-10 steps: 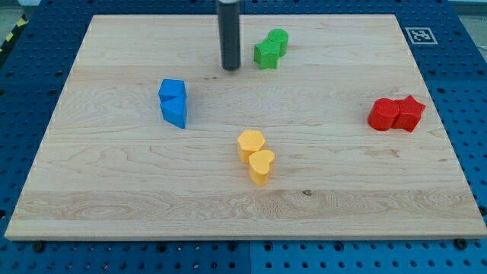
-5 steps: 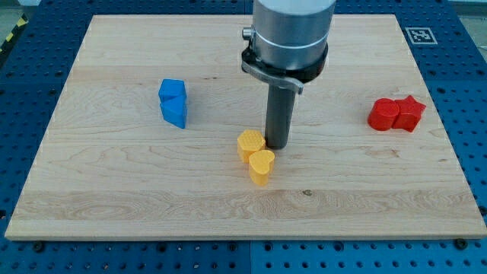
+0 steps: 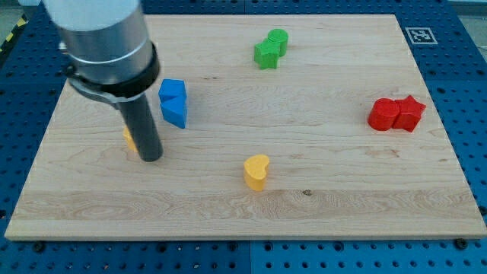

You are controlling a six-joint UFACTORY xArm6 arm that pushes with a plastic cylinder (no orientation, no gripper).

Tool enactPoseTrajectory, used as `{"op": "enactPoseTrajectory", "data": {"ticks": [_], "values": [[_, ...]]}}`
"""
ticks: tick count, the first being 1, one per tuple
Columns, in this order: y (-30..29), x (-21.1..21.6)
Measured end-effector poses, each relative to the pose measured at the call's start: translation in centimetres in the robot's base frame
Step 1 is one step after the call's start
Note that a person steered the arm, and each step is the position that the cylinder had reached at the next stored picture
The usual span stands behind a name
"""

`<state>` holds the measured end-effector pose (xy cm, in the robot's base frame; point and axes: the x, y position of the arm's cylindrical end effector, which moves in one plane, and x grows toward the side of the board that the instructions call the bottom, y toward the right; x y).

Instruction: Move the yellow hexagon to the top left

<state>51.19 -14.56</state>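
The yellow hexagon (image 3: 130, 139) lies at the left of the wooden board (image 3: 319, 205), mostly hidden behind my rod; only a sliver shows at the rod's left side. My tip (image 3: 151, 158) rests on the board, touching or right beside the hexagon's right side. A yellow heart-shaped block (image 3: 256, 171) stands alone near the board's middle, well to the right of my tip.
Two blue blocks (image 3: 173, 102) sit together just right of and above my tip. Two green blocks (image 3: 270, 49) lie at the top centre. Two red blocks (image 3: 396, 114) lie at the right. A marker tag (image 3: 420, 35) is at the top right corner.
My rod swept from the middle to the left of the board. The yellow hexagon moved left with it, away from the yellow heart, which shifted slightly.
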Motion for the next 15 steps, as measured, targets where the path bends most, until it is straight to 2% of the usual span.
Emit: {"op": "enactPoseTrajectory", "data": {"ticks": [1, 3, 9, 10, 11, 14, 15], "values": [[-2.4, 0.0], [-2.7, -0.9], [-3.0, -14.5], [-3.4, -14.0], [-3.4, -11.3], [2.2, -11.4], [2.5, -12.6]]}}
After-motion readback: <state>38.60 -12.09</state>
